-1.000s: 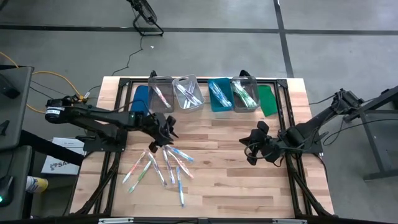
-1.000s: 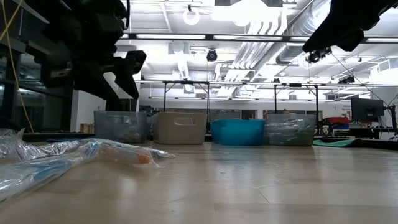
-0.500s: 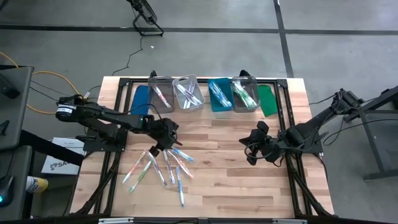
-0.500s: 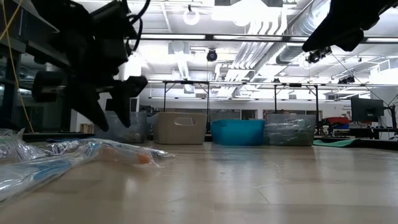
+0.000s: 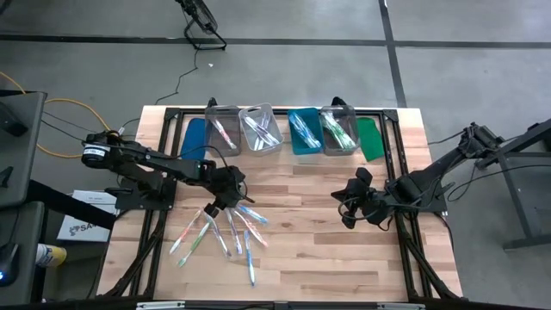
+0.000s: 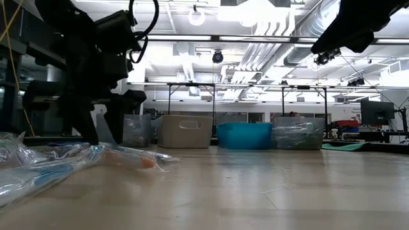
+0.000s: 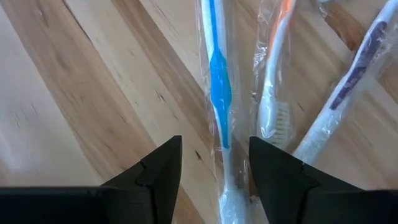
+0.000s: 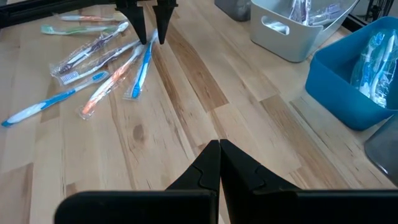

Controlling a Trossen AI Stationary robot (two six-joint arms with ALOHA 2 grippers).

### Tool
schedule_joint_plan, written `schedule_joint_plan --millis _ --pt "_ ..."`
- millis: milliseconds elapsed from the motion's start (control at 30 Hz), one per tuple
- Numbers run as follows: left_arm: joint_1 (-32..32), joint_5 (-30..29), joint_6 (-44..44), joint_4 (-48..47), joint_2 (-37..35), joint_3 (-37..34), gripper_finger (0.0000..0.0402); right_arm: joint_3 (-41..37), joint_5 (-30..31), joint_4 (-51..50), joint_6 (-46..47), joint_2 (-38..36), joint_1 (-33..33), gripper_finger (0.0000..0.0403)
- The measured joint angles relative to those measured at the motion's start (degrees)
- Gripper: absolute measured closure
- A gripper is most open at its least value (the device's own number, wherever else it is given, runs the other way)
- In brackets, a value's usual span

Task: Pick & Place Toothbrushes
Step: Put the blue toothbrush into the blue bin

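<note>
The left gripper stands open, its tips down over the near end of a blue toothbrush among the wrapped toothbrushes scattered on the table. The right gripper waits closed at the table's right side

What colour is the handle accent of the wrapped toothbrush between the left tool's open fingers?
Blue on a pale handle; the left wrist view shows it best.

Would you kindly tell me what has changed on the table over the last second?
The left gripper has moved toward the pile and dropped, open, over the wrapped blue-handled toothbrush, nothing gripped yet. The loose toothbrushes, the plastic bins and the shut right gripper stayed put.
</note>
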Motion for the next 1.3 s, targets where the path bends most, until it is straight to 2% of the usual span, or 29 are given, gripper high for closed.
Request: schedule_joint_plan --millis 333,600,767,1033,1167,1300 --pt "0.0 -2.6 0.0 -2.6 0.0 0.0 0.0222 0.0 0.0 0.0 0.1 0.0 0.0 0.0401" --pt "0.0 -2.4 0.0 -2.2 3.0 0.1 0.0227 0.0 -0.2 0.1 0.2 0.0 0.0 0.0401" --pt "0.0 -2.4 0.0 -2.4 2.9 0.1 0.0270 0.0 -0.2 0.0 0.2 0.0 0.0 0.0401" --pt "0.0 -2.5 1.9 -1.7 2.7 0.0 0.0385 0.0 -0.2 0.0 0.2 0.0 0.0 0.0401" --pt "0.0 -3.0 2.9 -1.9 2.8 0.4 0.0383 0.0 -0.2 0.1 0.2 0.0 0.0 0.0401" --pt "0.1 -5.8 4.9 -2.2 2.9 2.8 0.0381 0.0 -0.2 0.1 0.2 0.0 0.0 0.0401"
